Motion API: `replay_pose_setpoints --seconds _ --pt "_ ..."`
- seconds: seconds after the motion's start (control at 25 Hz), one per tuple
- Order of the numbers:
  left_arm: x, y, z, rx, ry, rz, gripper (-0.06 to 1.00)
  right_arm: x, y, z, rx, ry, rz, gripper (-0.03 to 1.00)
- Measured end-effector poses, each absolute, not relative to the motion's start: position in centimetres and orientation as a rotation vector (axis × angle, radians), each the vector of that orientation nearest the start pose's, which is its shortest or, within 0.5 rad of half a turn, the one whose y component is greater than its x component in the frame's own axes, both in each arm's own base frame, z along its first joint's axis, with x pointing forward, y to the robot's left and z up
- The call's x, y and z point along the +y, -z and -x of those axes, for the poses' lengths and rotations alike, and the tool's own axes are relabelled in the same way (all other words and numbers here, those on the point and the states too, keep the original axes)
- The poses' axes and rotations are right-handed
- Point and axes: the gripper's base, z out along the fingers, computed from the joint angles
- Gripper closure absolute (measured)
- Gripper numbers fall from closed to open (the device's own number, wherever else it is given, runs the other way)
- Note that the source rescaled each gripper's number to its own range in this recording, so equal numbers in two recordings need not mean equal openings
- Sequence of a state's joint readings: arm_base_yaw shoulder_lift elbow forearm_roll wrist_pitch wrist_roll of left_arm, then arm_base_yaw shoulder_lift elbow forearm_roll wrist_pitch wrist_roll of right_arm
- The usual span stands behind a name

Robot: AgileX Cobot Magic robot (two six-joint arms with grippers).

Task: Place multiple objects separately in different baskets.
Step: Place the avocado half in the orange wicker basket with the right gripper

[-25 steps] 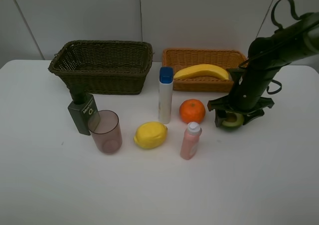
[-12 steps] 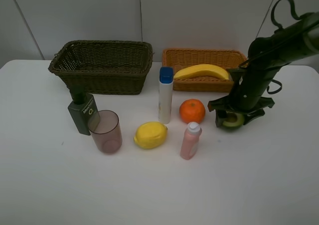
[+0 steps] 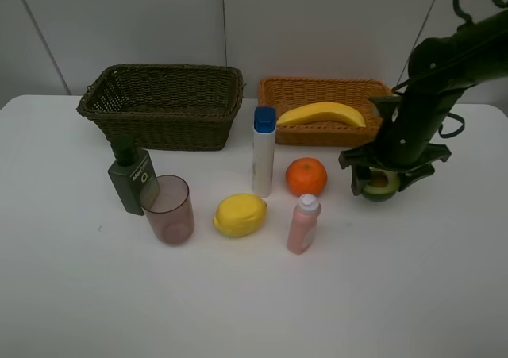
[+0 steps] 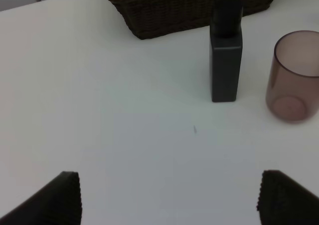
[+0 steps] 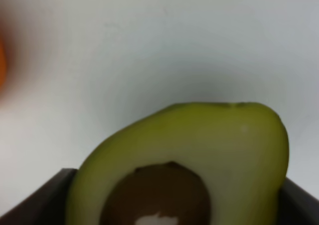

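My right gripper (image 3: 383, 182) is shut on the halved avocado (image 3: 381, 186) and holds it just above the table, right of the orange (image 3: 306, 176). The right wrist view shows the avocado (image 5: 199, 150) cut face up between the fingers. The yellow banana (image 3: 321, 113) lies in the orange-tan basket (image 3: 317, 82). The dark basket (image 3: 163, 108) holds nothing I can see. The lemon (image 3: 239, 214), pump bottle (image 3: 131, 175), tumbler (image 3: 168, 209), white blue-capped bottle (image 3: 263, 153) and pink bottle (image 3: 303, 225) stand on the table. My left gripper (image 4: 169, 200) is open and empty, facing the pump bottle (image 4: 227, 65) and tumbler (image 4: 294, 75).
The white table (image 3: 254, 310) has bare room along its front and at the far right. The two baskets stand side by side at the back, against a white wall. The dark basket (image 4: 189, 5) shows behind the pump bottle in the left wrist view.
My right gripper has risen a little and shifted right with the avocado in it. Everything else stands where it was.
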State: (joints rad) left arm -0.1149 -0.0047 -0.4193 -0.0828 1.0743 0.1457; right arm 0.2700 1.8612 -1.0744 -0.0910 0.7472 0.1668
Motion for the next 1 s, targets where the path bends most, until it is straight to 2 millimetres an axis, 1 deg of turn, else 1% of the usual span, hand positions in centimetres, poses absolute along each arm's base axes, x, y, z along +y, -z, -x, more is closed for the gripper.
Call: replay_pose_setpoints --seconds 0.28,0.48,0.64,1.0 --pt "-0.7 -25.4 -0.1 2.114 0.083 -0.278 0.00 8.2 -17.0 -31.8 2.969 0.052 0.244 0.32" --pt "-0.7 -25.4 -0.1 2.114 0.083 -0.278 0.00 8.1 -19.2 -31.7 2.918 0.039 0.236 0.32" --pt "-0.7 -25.4 -0.1 2.114 0.083 -0.278 0.00 8.3 -21.2 -32.2 2.882 0.031 0.227 0.32" --pt "-0.7 -25.4 -0.1 2.114 0.083 -0.278 0.00 8.8 -24.8 -34.4 2.738 -0.004 0.213 0.32"
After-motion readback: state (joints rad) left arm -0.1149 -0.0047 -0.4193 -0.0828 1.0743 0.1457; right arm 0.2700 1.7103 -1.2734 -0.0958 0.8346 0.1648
